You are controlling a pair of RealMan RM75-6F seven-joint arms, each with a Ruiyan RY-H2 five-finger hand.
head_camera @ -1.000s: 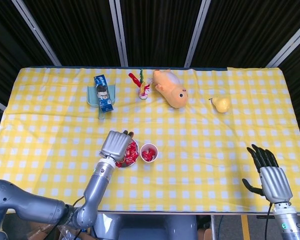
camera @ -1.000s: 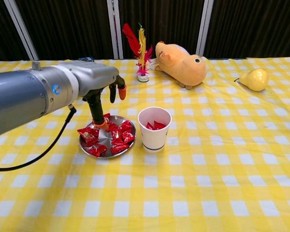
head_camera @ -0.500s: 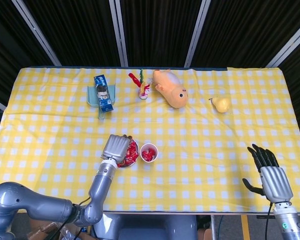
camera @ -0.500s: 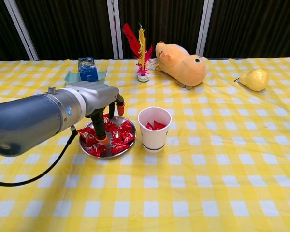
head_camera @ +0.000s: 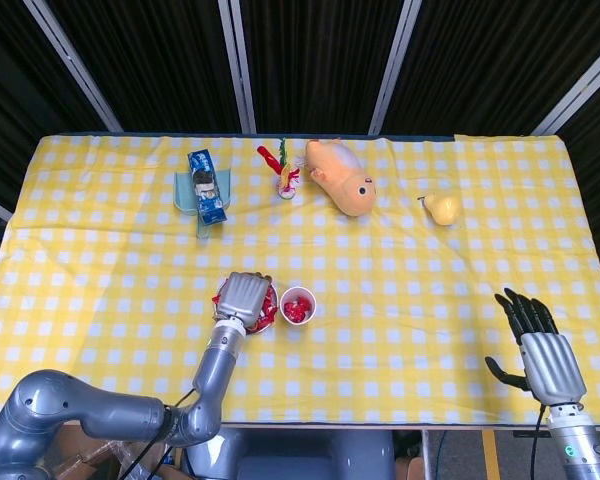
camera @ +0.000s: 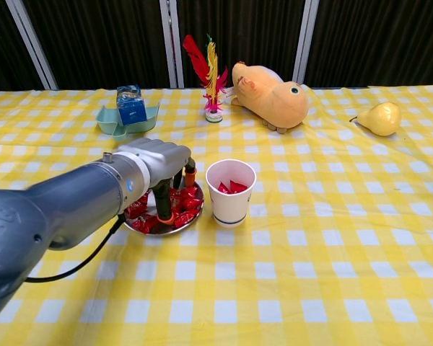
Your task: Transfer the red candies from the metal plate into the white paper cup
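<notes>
Two cameras give me different accounts of the same spot: from the head view my left robot hand (head_camera: 245,297) covers most of the round shiny metal plate (head_camera: 220,297), so only a sliver of rim and a few red candies (head_camera: 269,306) show beside it, while the chest view looks in from the side and shows that hand (camera: 161,160) lowered over the plate (camera: 192,212) with its orange-tipped fingers (camera: 163,216) pointing down among the crinkly foil-wrapped candies (camera: 182,204). Whether a candy is pinched I cannot tell; the fingers hang slightly apart and the sweets under them are hidden. The white paper cup (camera: 230,192) stands upright just right of the plate, near it but apart, with several red candies already inside. Only the head view shows my right robot hand (head_camera: 540,347), resting far off by the near right edge of the bench (head_camera: 430,330), fingers spread and holding nothing. The bench wears a soft yellow-and-white checked cloth. Along its far side sit a pale green dish with a blue carton (camera: 132,106), a red and yellow feathered shuttlecock (camera: 211,72), a plump orange plush animal (camera: 270,90) and a smooth yellow pear (camera: 380,117), all well apart from the plate. Bare cloth stretches wide between the cup and my right hand.
</notes>
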